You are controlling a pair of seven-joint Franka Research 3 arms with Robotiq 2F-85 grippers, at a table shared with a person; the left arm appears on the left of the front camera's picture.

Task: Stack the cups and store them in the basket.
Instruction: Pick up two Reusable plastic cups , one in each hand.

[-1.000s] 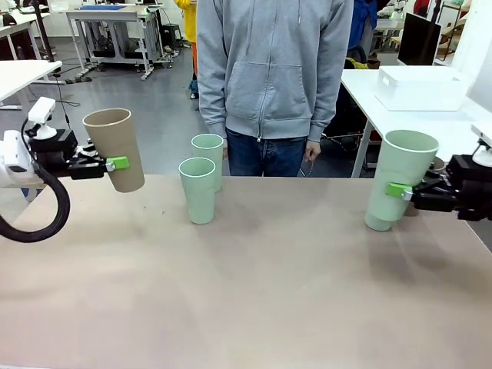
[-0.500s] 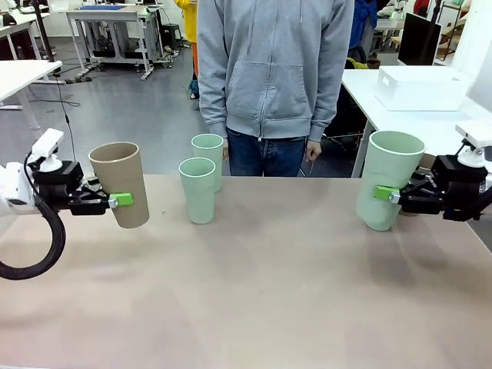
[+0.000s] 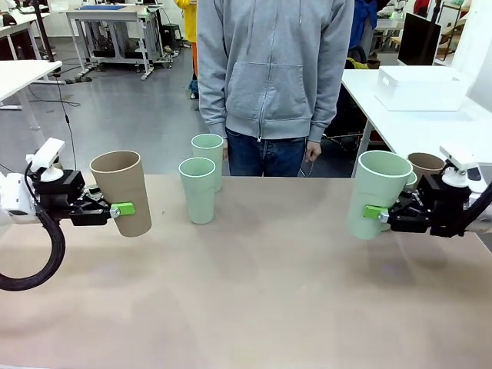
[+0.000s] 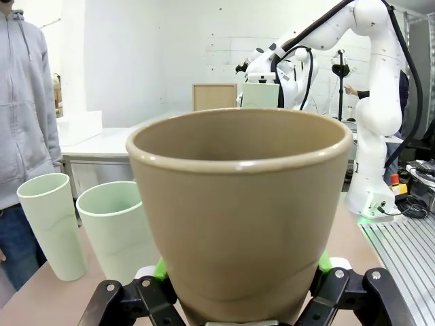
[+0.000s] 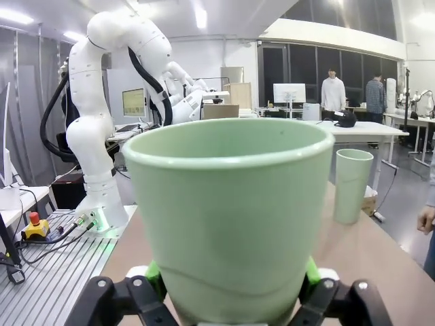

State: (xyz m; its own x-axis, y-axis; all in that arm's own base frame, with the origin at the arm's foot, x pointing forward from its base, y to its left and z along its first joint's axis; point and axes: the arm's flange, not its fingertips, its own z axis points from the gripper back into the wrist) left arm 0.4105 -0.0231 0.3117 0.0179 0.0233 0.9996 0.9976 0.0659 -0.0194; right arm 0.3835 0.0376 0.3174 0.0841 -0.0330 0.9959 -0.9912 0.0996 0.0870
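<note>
My left gripper (image 3: pixel 121 209) is shut on a tan-brown cup (image 3: pixel 121 192), held slightly tilted above the table's left side. In the left wrist view that cup (image 4: pixel 238 210) sits between my green pads (image 4: pixel 160 269). My right gripper (image 3: pixel 376 213) is shut on a pale mint cup (image 3: pixel 375 192) over the right side, and the same cup (image 5: pixel 228 217) shows close up in the right wrist view. Two mint cups (image 3: pixel 198 190) (image 3: pixel 207 157) stand upright at the far middle. Another tan cup (image 3: pixel 425 165) stands behind my right gripper. The white basket (image 3: pixel 421 86) rests on a side table at the back right.
A person in a grey hoodie (image 3: pixel 269 69) stands at the far edge, hands down at their sides. The beige table (image 3: pixel 254 292) has free room across its near half. The side table (image 3: pixel 453 127) lies beyond the right edge.
The left arm has lowered the tan cup and shifted it slightly right. The right arm has carried the mint cup leftward, uncovering the tan cup behind it.
</note>
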